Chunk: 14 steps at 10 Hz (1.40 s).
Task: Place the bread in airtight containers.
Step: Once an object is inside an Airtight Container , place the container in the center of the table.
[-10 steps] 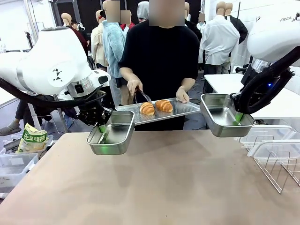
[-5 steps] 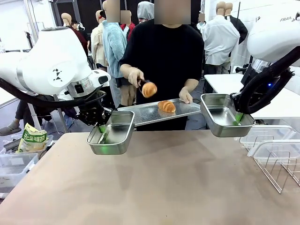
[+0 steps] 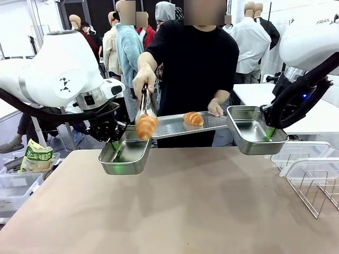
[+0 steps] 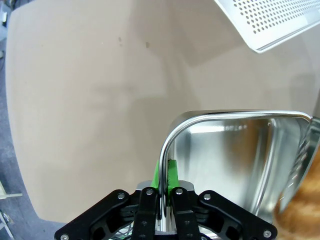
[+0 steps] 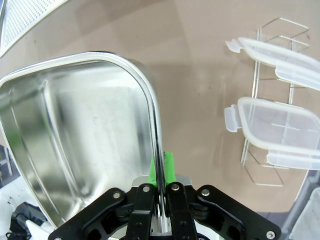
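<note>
One croissant (image 3: 145, 126) has moved in tongs (image 3: 145, 103) from tray (image 3: 170, 125) to over the left tub (image 3: 121, 167) — left claw (image 3: 115, 145) clamps its rim, right claw (image 3: 269, 132) the right tub's (image 3: 254, 147); filling starts.

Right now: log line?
left hand: shut on left tub | right hand: shut on right tub | tongs: bread by left tub rim | tray: one roll

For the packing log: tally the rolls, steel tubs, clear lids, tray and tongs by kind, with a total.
Bread rolls: 2
Steel tubs: 2
Clear lids: 2
Serving tray: 1
Tongs: 1
Total: 8
</note>
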Tool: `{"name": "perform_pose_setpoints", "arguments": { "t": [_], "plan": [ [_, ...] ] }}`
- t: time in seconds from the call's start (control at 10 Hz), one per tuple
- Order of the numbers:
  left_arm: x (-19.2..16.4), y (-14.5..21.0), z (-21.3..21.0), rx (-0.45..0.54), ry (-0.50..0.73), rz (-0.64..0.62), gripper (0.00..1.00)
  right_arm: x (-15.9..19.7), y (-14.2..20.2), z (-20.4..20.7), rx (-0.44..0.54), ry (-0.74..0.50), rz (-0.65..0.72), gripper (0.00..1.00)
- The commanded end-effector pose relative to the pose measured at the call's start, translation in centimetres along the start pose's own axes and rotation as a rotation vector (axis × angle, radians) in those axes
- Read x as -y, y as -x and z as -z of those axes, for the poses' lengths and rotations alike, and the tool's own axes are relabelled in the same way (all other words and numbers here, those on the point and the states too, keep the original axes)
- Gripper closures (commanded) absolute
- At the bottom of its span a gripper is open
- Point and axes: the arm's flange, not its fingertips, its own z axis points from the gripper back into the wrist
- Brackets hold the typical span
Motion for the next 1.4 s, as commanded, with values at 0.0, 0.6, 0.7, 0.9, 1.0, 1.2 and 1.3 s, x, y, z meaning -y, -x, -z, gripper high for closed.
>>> {"name": "perform_pose_setpoints", "arguments": {
  "t": [0.0, 0.6, 0.7, 0.9, 1.0, 1.2, 1.3],
  "plan": [
    [0.01, -0.25, -0.39, 0.002, 0.006, -0.001, 1.0, 0.04, 0.02, -0.12, 0.004, -0.004, 0.007, 1.0],
    [0.01, -0.25, -0.39, 0.002, 0.006, -0.001, 1.0, 0.04, 0.02, -0.12, 0.004, -0.004, 0.007, 1.0],
    [0.01, -0.25, -0.39, 0.002, 0.006, -0.001, 1.0, 0.04, 0.02, -0.12, 0.004, -0.004, 0.007, 1.0],
    [0.01, -0.25, -0.39, 0.002, 0.006, -0.001, 1.0, 0.04, 0.02, -0.12, 0.004, -0.004, 0.007, 1.0],
    [0.01, -0.25, -0.39, 0.002, 0.006, -0.001, 1.0, 0.04, 0.02, -0.12, 0.004, -0.004, 0.007, 1.0],
    [0.01, -0.25, -0.39, 0.002, 0.006, -0.001, 1.0, 0.04, 0.02, -0.12, 0.004, -0.004, 0.007, 1.0],
    [0.01, -0.25, -0.39, 0.002, 0.006, -0.001, 1.0, 0.04, 0.02, -0.12, 0.004, -0.004, 0.007, 1.0]
  ]
}}
